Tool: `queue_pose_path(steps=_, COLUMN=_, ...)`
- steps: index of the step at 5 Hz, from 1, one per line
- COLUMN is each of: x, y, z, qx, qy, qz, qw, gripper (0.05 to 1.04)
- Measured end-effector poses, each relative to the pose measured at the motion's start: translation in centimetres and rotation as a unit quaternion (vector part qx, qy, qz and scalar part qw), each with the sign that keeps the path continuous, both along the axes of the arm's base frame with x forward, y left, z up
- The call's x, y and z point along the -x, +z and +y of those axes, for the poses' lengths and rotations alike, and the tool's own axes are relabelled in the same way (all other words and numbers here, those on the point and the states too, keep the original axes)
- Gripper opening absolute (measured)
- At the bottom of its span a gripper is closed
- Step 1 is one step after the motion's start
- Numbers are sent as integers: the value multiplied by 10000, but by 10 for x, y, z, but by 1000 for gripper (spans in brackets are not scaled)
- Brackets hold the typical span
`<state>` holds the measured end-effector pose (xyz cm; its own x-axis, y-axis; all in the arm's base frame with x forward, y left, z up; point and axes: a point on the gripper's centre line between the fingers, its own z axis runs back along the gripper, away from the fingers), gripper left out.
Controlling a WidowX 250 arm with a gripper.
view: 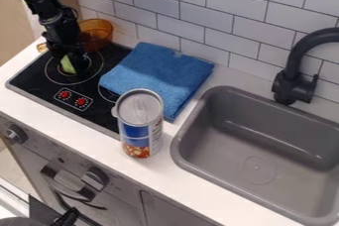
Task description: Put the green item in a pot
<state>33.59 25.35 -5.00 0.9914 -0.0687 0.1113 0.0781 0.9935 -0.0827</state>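
The black gripper [74, 64], angular and hard-edged, hangs low at the frame's ten o'clock, right at the smooth, pale green item [67, 65] over the glossy black stove [39, 79]; how far open it is, and whether it grips the item, I cannot tell. From the gripper, a rounded, translucent amber bowl [97, 30] sits at one o'clock; two red knobs [73, 98] lie at six; a folded blue towel [159, 71], nubbly and soft, at three to four; a cylindrical can [140, 121] with a clear plastic lid between four and five; the matte grey, round-cornered sink [222, 121] at four.
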Motion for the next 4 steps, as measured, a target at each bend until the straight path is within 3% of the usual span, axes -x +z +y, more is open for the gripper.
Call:
queue_pose_path(steps=1, x=0, y=7, z=-6, qx=182, qy=-225, qz=-24, qw=9996, gripper=715)
queue_pose_path(steps=2, x=-12, y=37, z=0, qx=282, qy=-278, qz=-601, qw=9974, gripper=715)
queue_pose_path(steps=3, x=-23, y=57, z=7, qx=273, qy=-219, qz=-1334, qw=9904, gripper=714)
queue_pose_path(steps=4, x=-31, y=77, z=21, qx=143, qy=205, qz=-2026, qw=9789, gripper=715)
